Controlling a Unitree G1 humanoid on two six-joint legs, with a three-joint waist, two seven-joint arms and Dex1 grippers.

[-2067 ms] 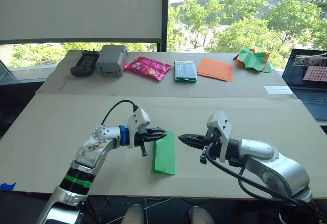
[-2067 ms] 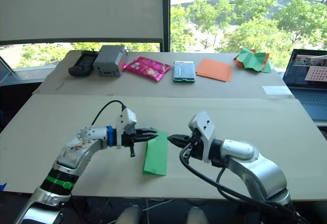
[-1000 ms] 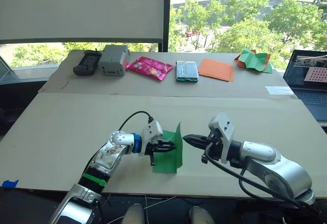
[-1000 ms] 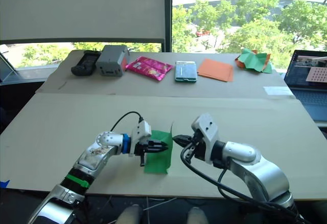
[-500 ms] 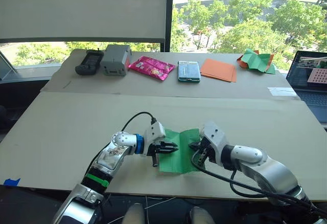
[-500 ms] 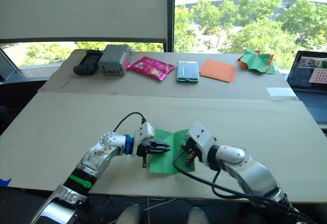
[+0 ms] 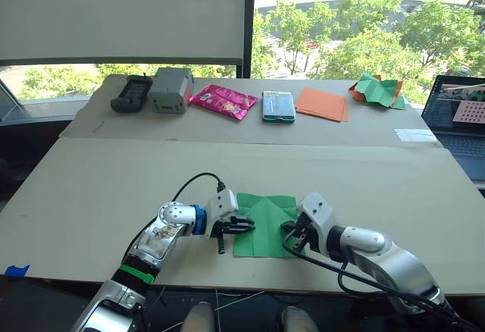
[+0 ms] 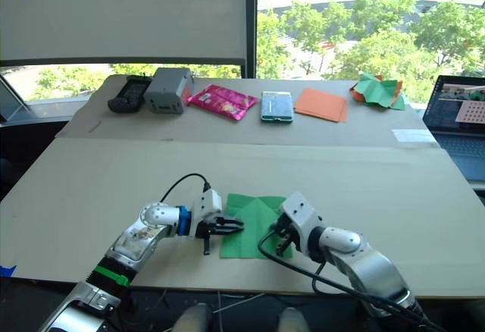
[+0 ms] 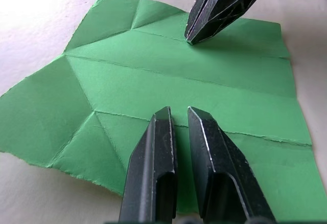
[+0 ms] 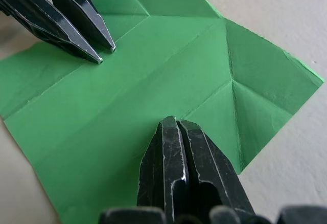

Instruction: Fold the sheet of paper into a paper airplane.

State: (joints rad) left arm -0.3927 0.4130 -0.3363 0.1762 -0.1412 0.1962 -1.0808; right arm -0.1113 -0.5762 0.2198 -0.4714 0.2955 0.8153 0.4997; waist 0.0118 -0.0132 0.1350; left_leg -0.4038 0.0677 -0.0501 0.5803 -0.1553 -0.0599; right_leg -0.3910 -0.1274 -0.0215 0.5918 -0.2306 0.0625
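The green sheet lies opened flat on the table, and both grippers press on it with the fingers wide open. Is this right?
Not quite. The sheet of paper does lie opened flat, with both grippers on it, but the right gripper has its fingers shut together, as the right wrist view shows. The left gripper shows only a narrow gap.

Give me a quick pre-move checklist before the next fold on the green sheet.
1. Sheet of paper lies opened flat on the table, creases showing: ok.
2. Left gripper over the sheet's left part, fingers slightly apart, holding nothing: ok.
3. Right gripper closed, tip down on the sheet's right part: ok.
4. Tips actually pressing the paper: cannot tell.
5. Centre crease between the grippers unobstructed: ok.
6. Orange sheets and crumpled paper bundle far away at the back: ok.
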